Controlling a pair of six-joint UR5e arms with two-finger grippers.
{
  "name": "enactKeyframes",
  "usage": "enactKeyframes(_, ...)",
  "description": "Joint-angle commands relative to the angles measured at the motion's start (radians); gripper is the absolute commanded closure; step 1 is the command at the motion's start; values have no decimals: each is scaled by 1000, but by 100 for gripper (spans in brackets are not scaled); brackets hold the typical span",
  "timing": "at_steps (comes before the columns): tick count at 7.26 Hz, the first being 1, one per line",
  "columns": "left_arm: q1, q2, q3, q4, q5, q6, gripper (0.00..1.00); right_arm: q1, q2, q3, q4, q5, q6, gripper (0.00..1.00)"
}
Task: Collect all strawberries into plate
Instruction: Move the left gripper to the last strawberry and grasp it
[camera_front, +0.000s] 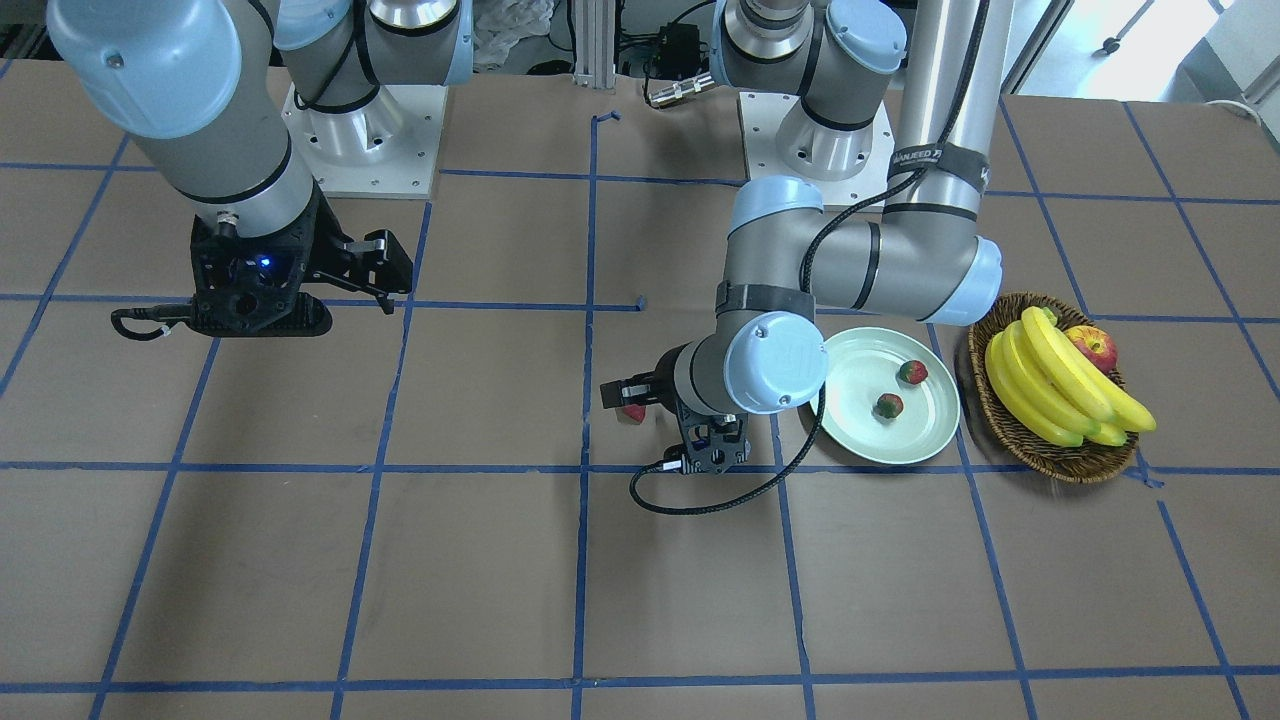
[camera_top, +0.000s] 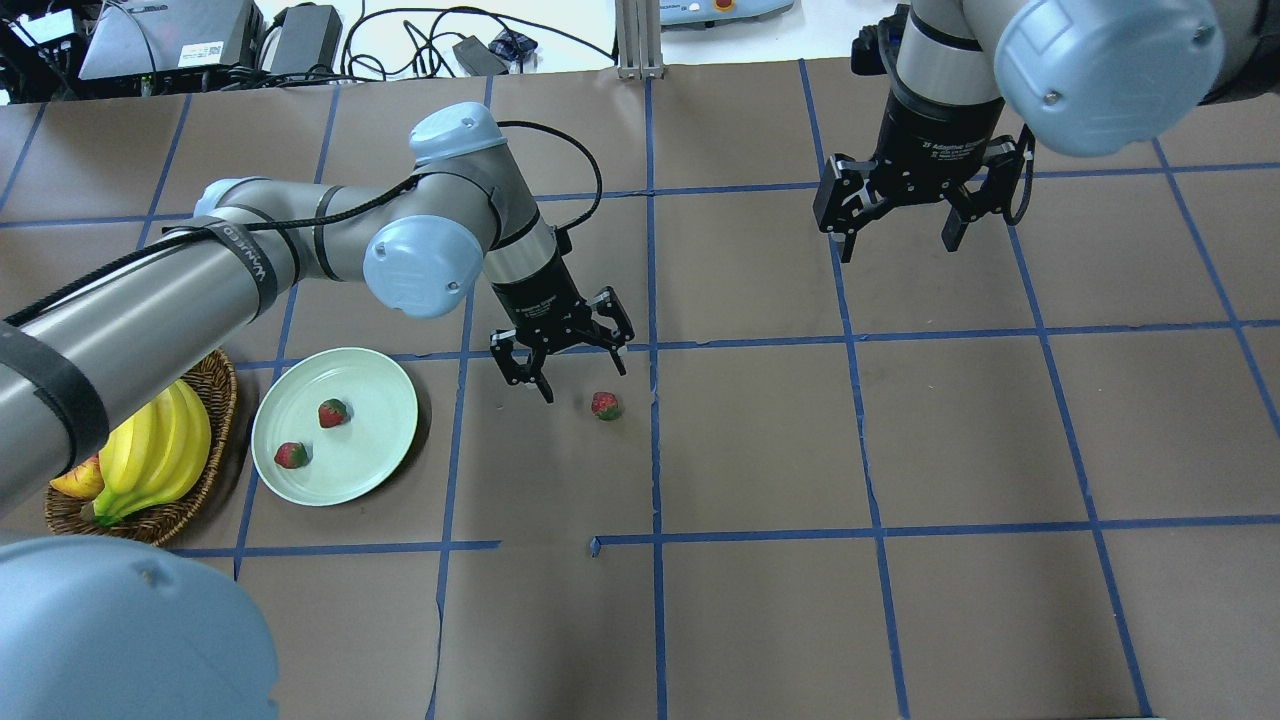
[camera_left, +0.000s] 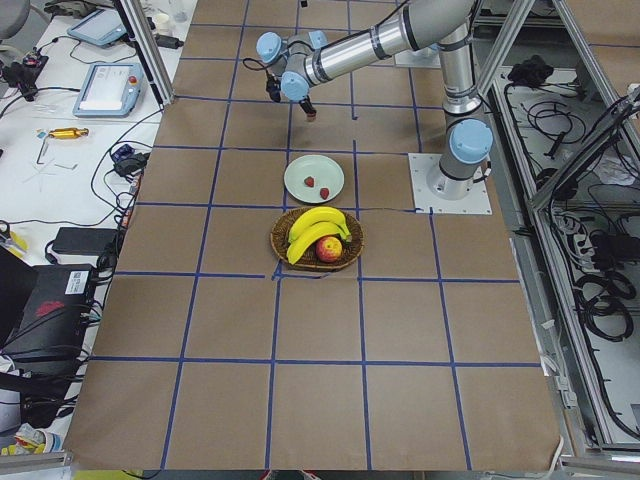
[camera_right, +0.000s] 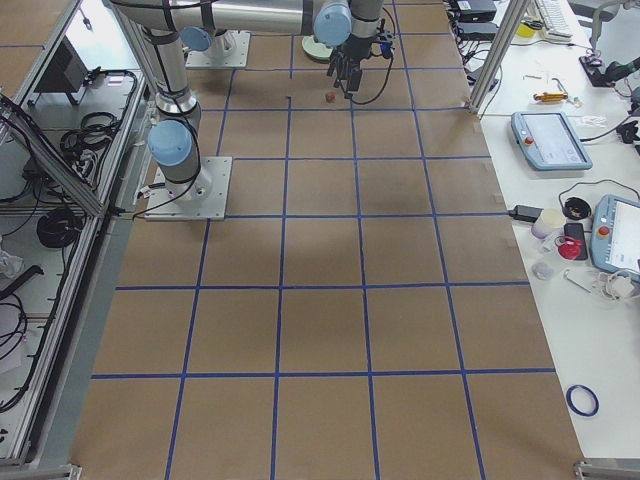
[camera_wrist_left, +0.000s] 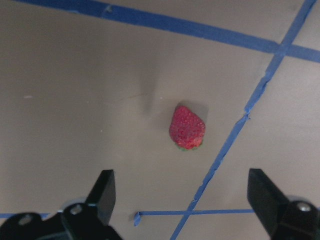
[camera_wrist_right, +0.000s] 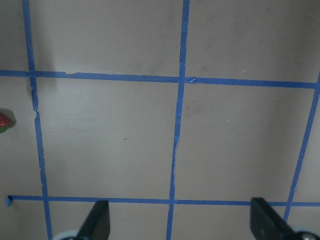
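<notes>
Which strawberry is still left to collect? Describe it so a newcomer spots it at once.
Start at the pale green plate beside the fruit basket, then move to the open left gripper hanging nearby. Just below it a small red strawberry lies on bare brown paper by a blue tape line; the other two strawberries are in the plate.

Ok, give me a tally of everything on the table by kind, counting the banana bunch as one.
Strawberries: 3
Plates: 1
Baskets: 1
Banana bunches: 1
Apples: 1
Total: 7
</notes>
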Motion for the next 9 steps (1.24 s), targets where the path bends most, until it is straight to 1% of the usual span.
enactKeyframes(1,-8,-60,-18,52,-4,-22,10,0,0,0,1,0,0,0)
enactKeyframes(2,-12,-70,-18,52,-2,-19,23,0,0,0,-1,-1,0,0)
enactKeyframes(3,-21,-71,-18,52,3,-16,48,0,2,0,-1,0,0,0)
enactKeyframes(4,-24,-71,-18,52,7,-13,99,0,2,0,-1,-1,0,0)
enactKeyframes(5,-24,-61,-17,52,21,-10,100,0,2,0,-1,-1,0,0)
enactKeyframes(7,-24,-15,-3,58,110,10,100,0,2,0,-1,-3,0,0)
enactKeyframes(9,12,40,38,19,230,100,100,-3,2,0,-2,-3,0,0)
